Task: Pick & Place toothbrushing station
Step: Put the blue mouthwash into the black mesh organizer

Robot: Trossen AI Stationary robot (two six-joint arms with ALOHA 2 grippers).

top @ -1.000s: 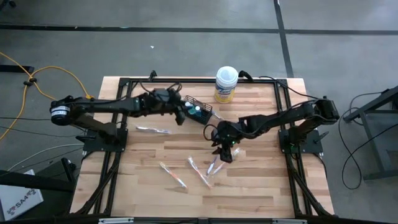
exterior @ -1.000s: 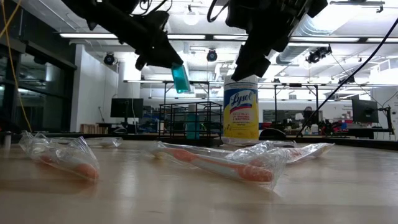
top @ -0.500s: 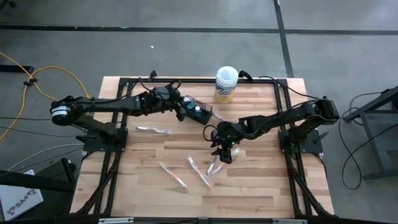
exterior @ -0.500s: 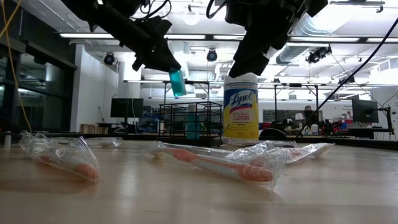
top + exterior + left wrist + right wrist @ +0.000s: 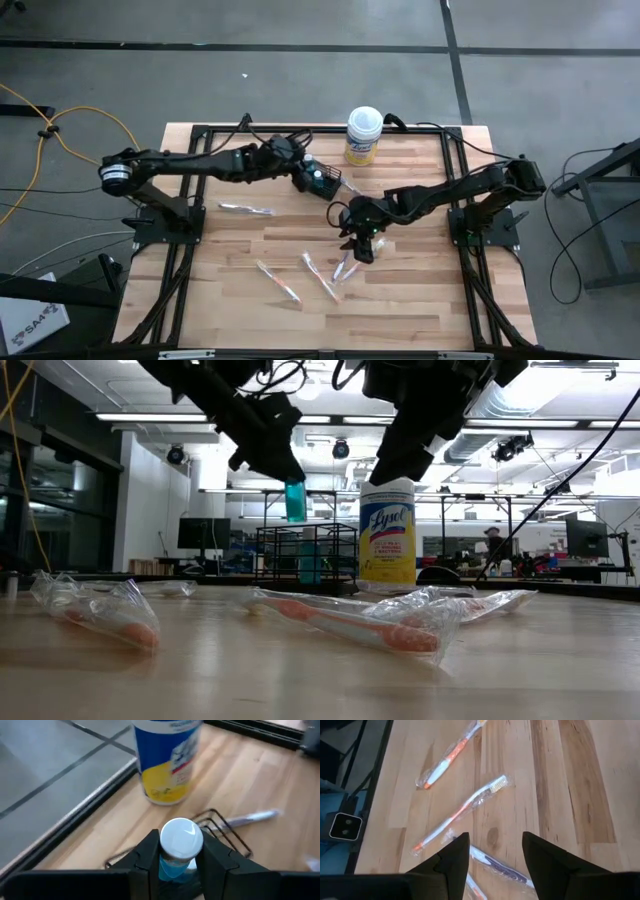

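Step in hand, as I read it: depositing a tube into the basket; the left gripper (image 5: 181, 862) is clamped on a small teal tube with a white cap (image 5: 181, 840), held upright; in the low view the tube (image 5: 294, 501) hangs just above the top rim of the small black wire-mesh rectangular basket (image 5: 306, 555), not yet inside it.

From overhead the left gripper (image 5: 312, 177) sits over the basket (image 5: 332, 183), which stands toward the far side of the pale wooden slatted surface (image 5: 230, 300), near the white-lidded, yellow-labelled wipes canister (image 5: 363, 135); whether the tube is centred over the opening I cannot tell.

The right gripper (image 5: 361, 245) hovers mid-surface with its fingers partly open and empty; its wrist view looks down on wrapped toothbrushes: one with an orange handle (image 5: 451, 754), a second pale-and-orange one (image 5: 462, 810), and a purple-accented one (image 5: 499, 866) close below the gripper.

Loose brushes lie scattered on the surface: one near the left arm's side (image 5: 246, 208), several in a cluster at the near middle (image 5: 322, 277); none seen in the basket.

Next move, my judgement: lower the tube straight down past the wire rim before releasing, keeping it vertical so it does not catch on the mesh or tip out; the right gripper then needs a descent and a centred pinch on a thin, slippery wrapped brush lying flat.
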